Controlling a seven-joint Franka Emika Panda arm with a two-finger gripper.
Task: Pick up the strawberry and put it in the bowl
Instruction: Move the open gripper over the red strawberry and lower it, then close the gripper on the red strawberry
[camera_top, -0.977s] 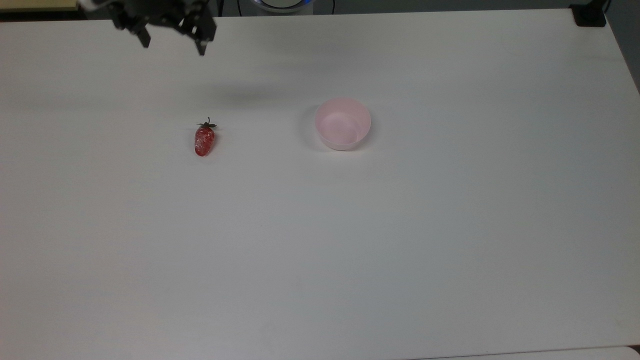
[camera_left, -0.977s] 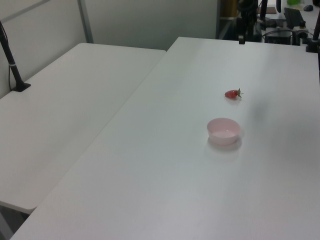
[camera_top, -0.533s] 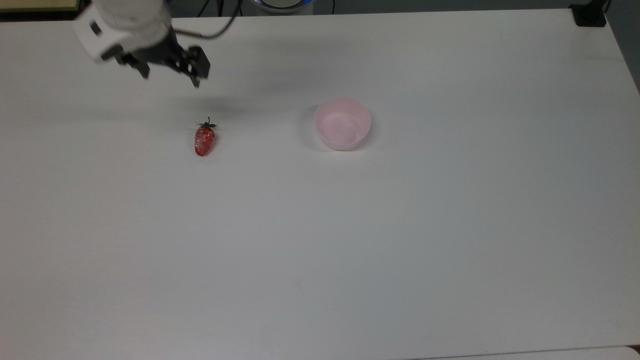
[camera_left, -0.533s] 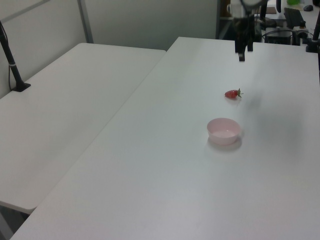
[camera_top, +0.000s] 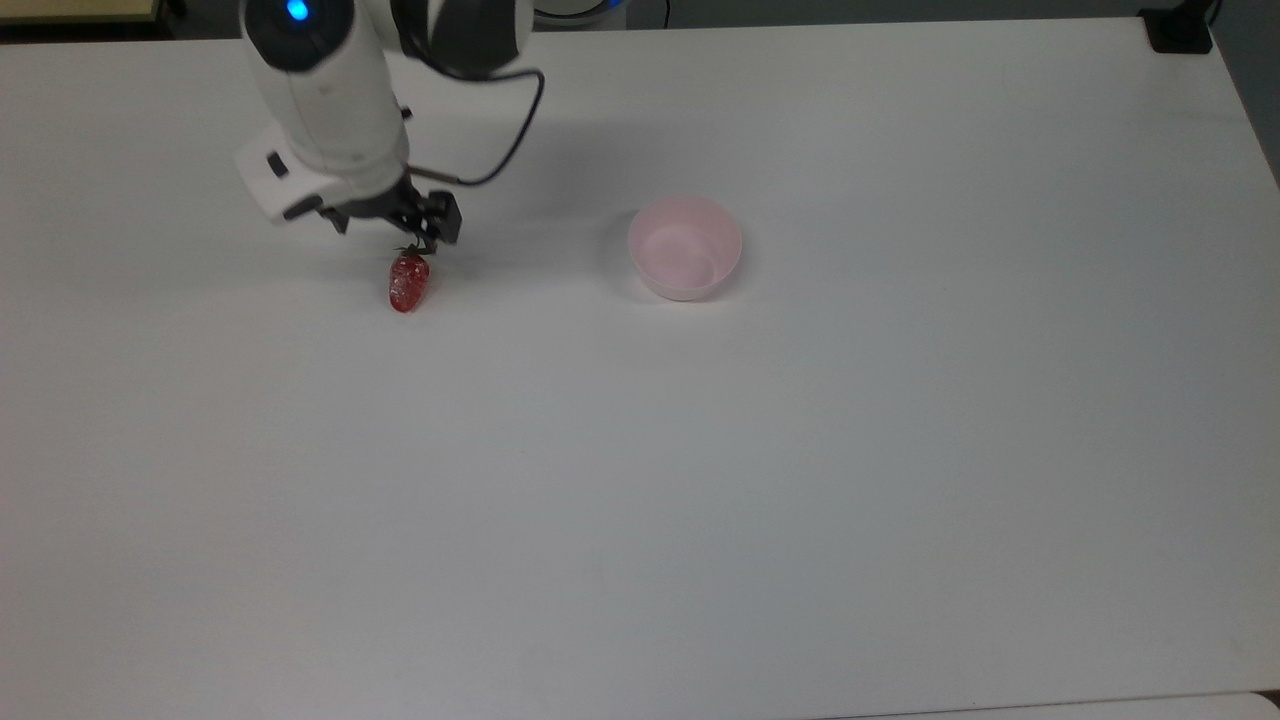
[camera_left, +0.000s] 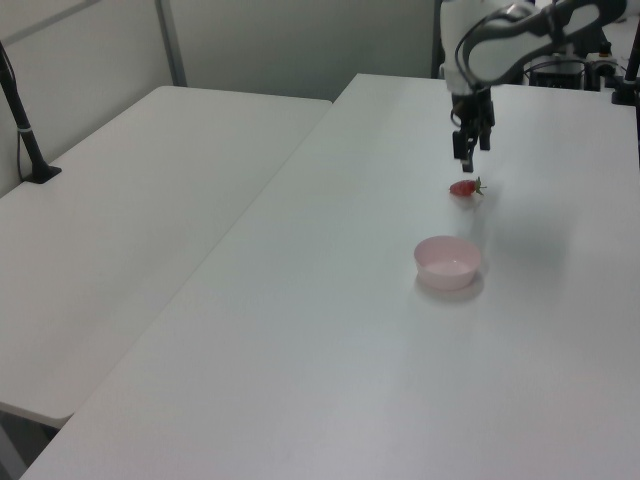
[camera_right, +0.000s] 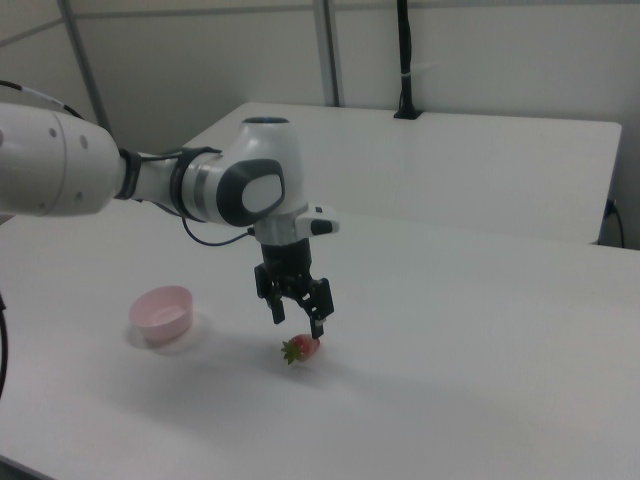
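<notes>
Right view: tool (camera_right: 298, 319) spread wide, empty, poised just above strawberry (camera_right: 302, 348), not touching; lower and nearer than half-second ago.

hidden: gripper (camera_top: 385, 228) covers part of the strawberry's (camera_top: 409, 282) green cap, top view | cut off: desk (camera_top: 900, 450) at the picture edges

No text, label, brand, number or sign can be read on anything here.
</notes>
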